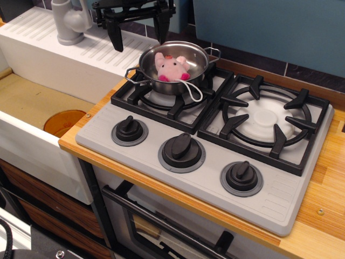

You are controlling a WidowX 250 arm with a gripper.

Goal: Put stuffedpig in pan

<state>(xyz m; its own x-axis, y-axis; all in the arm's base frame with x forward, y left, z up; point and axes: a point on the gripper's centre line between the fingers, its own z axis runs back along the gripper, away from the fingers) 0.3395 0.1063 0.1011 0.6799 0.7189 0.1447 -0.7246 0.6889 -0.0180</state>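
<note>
The stuffedpig (171,67) is a small light-pink plush that lies inside the pan (200,60). Its white string loop (193,90) hangs over the pan's front rim. The pan is a shiny steel one with two loop handles and stands on the back left burner grate (173,96). My gripper (139,41) is black, open and empty. It hangs above and to the back left of the pan, with one finger over the pan's far rim and the other over the white drainboard.
A grey stove top with three black knobs (182,150) fills the middle. The right burner grate (265,120) holds nothing. A white sink with a grey tap (69,21) and an orange disc (63,122) lies to the left. A wooden counter edge (318,216) runs along the front right.
</note>
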